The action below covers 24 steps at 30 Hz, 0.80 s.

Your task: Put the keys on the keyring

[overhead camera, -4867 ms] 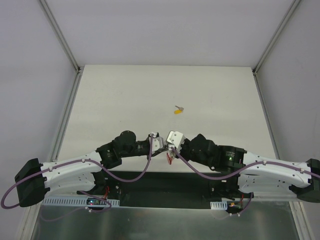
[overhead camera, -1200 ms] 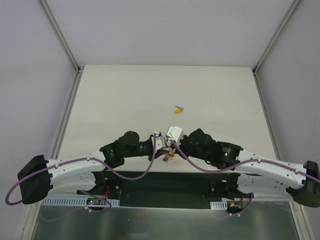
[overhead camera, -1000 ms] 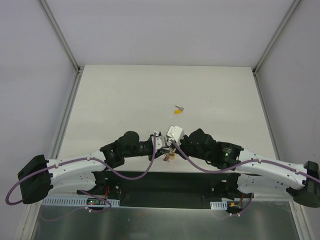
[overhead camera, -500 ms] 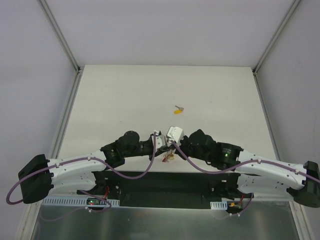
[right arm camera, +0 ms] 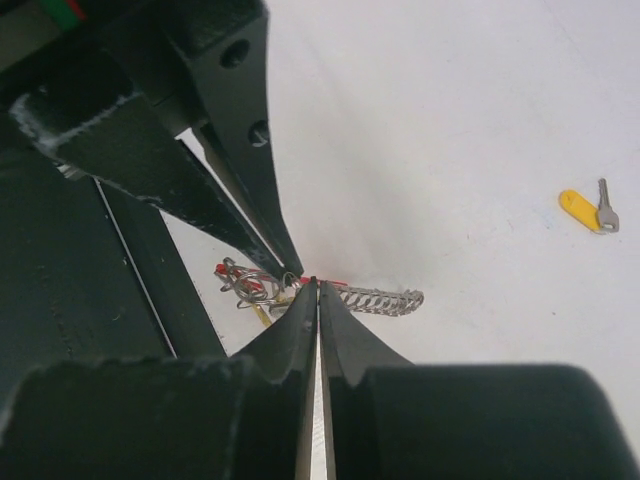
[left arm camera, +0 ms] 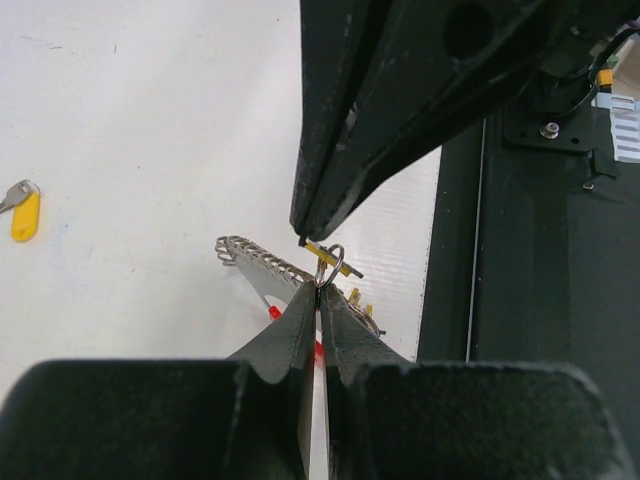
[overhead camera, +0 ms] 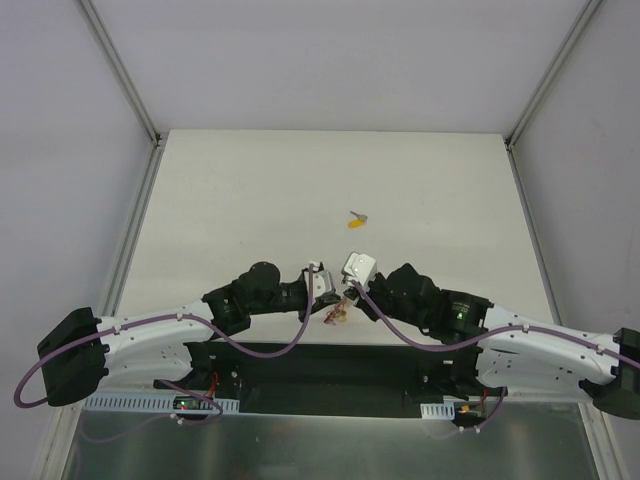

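Lower centre of frame: left fingers (left arm camera: 295, 335) clamped on thin wire ring of keyring (left arm camera: 268, 263), right fingers (right arm camera: 345, 345) pinching tiny yellow-headed key (left arm camera: 322, 250) right there. Coiled grey strap, red loop hang over matte white bench (overhead camera: 250, 200).

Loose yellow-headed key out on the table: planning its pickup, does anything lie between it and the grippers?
Nothing visible: only bare white table lies between the loose yellow-headed silver key and the left gripper and right gripper.
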### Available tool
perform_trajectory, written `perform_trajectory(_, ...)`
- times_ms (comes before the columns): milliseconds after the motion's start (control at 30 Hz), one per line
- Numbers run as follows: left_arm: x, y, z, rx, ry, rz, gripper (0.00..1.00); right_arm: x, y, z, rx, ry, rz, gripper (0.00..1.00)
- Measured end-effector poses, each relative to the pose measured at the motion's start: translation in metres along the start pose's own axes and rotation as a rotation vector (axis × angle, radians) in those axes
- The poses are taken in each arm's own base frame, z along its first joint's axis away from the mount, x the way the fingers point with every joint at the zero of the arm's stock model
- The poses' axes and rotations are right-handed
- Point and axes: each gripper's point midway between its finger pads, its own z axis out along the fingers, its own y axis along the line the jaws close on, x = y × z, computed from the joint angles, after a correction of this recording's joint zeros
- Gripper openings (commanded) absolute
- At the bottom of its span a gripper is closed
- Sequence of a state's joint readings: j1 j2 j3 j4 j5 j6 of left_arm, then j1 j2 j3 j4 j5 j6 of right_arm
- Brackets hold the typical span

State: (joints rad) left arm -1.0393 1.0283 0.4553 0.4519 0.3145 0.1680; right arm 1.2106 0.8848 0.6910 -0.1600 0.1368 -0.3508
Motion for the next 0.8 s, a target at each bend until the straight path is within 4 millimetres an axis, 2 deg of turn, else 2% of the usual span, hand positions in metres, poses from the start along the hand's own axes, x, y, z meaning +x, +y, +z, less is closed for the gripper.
perform_trajectory(133,0.001,-0.003,0.000,0.017,0.003,-0.001,0.00,0.004,-0.004,-0.002,0.028,0.001,0.011,0.31)
perform_trajectory(233,0.002,-0.004,0.000,0.023,0.005,-0.002,0.00,0.005,-0.005,-0.002,0.028,0.003,0.008,0.42)
perform_trajectory(400,0.004,-0.005,-0.001,0.027,0.016,-0.006,0.00,0.004,-0.003,-0.002,0.015,0.000,-0.006,0.48)
perform_trajectory(633,0.007,-0.006,0.000,0.029,0.024,-0.009,0.00,0.002,0.005,-0.004,-0.040,-0.013,-0.035,0.48)
perform_trajectory(800,0.008,-0.006,-0.001,0.030,0.030,-0.011,0.00,0.006,0.009,0.000,-0.064,0.005,-0.052,0.45)
